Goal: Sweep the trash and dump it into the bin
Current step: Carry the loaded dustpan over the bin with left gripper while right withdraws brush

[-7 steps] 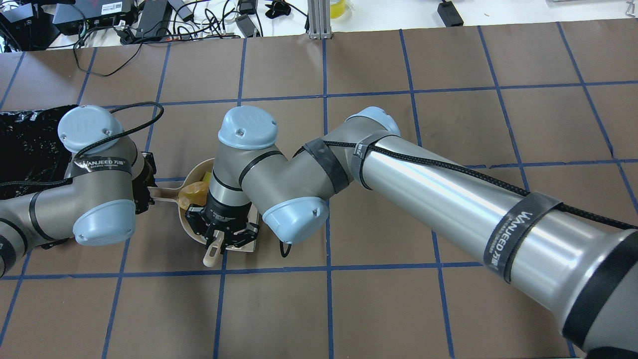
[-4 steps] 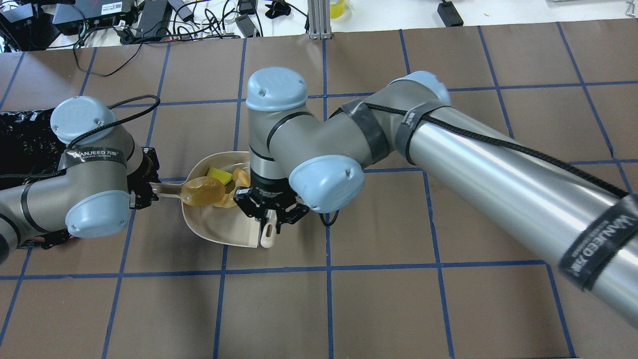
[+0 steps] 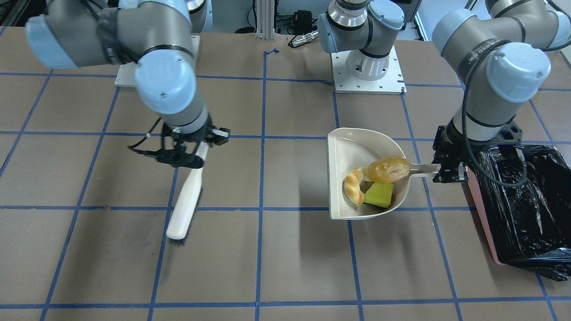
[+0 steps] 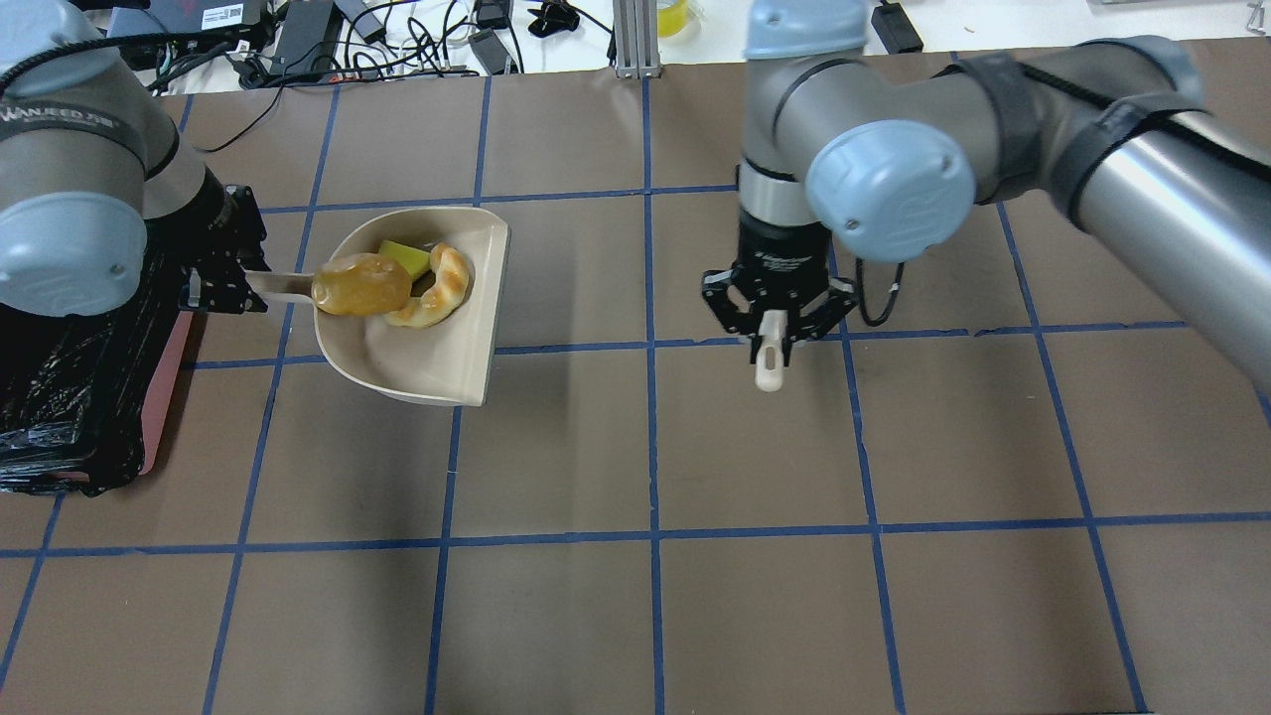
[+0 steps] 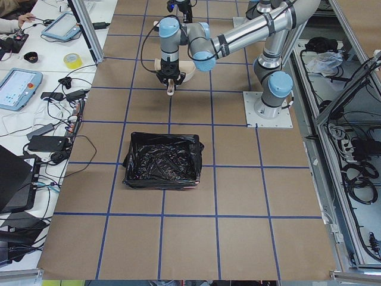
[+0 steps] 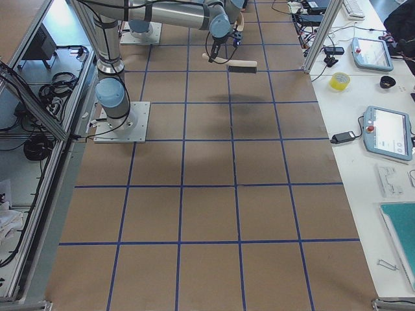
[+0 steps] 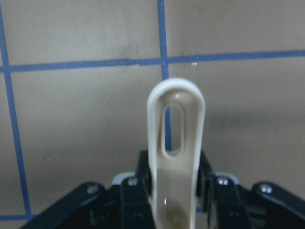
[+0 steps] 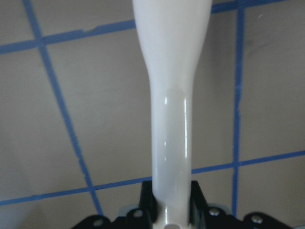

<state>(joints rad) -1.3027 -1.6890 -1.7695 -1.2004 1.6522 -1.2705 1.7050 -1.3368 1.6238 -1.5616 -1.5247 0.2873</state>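
Overhead exterior view is showing the sweeping as finished, and the dumping is what is remaining. All three pieces of trash are lying in the dustpan (image 4: 427, 362): the potato (image 4: 359, 285) is sitting at the back where the handle joins, the bread (image 4: 437, 288) is curling beside it, and the sponge (image 4: 405, 258) is tucked behind them.

The left gripper (image 4: 248, 286) is clamping the dustpan's handle, jaws closed on it, just beside the near wall of the bin (image 4: 167, 387). The pan is casting a detached shadow, so it is probably hanging above the table. The right gripper (image 4: 773, 323) is holding the brush (image 3: 185, 200) by its handle, jaws closed around it, well apart from the pan.

The pan's open front edge is pointing away from the bin, so it is needing a lift over the rim and a turn or tip. The potato is riding high and could roll. The brush arm is standing well off, leaving the left arm room.
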